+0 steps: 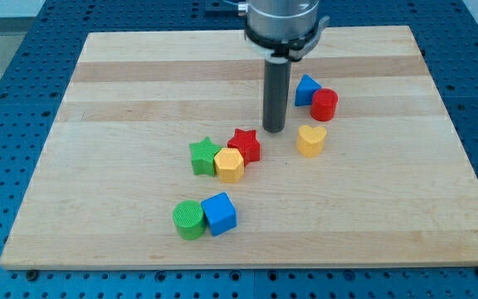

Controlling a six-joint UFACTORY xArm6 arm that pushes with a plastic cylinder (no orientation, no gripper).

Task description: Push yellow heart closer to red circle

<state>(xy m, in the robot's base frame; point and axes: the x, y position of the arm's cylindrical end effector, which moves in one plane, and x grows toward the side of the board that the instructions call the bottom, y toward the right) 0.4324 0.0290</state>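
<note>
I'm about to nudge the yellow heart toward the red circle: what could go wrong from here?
My tip stands at the yellow heart's left, so a straight push would likely send it rightward, past the red circle rather than up to it. Circling below the heart risks clipping the red star. Overshoot could knock the circle into the blue block.

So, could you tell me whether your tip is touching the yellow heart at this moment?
Apart. The camera view shows a strip of bare board between my tip and the yellow heart, which lies to the tip's right in the view.
</note>
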